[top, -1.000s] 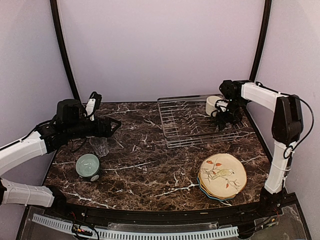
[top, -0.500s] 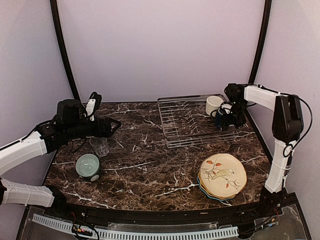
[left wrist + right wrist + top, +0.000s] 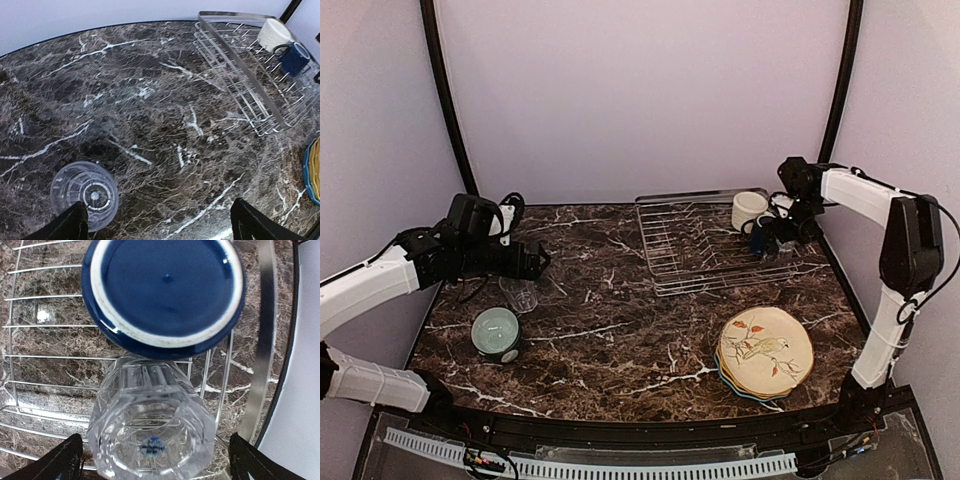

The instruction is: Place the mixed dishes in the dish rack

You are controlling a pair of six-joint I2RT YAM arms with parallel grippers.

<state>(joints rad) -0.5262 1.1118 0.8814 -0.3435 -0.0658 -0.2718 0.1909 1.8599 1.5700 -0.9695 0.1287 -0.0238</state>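
Note:
Over the dish rack (image 3: 692, 252) at the back right, my right gripper (image 3: 786, 230) stands open. In its wrist view a clear glass tumbler (image 3: 150, 435) sits bottom-up on the wires between the spread fingers (image 3: 64, 460), with small gaps on both sides. The navy mug (image 3: 165, 285) stands bottom-up against it, and the cream mug (image 3: 748, 210) is behind. My left gripper (image 3: 535, 262) is open and empty above the table, a second tumbler (image 3: 85, 195) just inside its left fingertip. The mint-green bowl (image 3: 496, 332) and the stacked plates (image 3: 765, 352), bird plate on top, rest on the table.
The rack's thick rim (image 3: 260, 340) runs close to the right wall. Dark marble table (image 3: 620, 340) lies between the bowl and the plates. Black frame posts (image 3: 445, 100) rise at both back corners.
My right gripper has opened wider around the tumbler in the rack and drawn back a little to the right. My left gripper has slid slightly toward the table tumbler.

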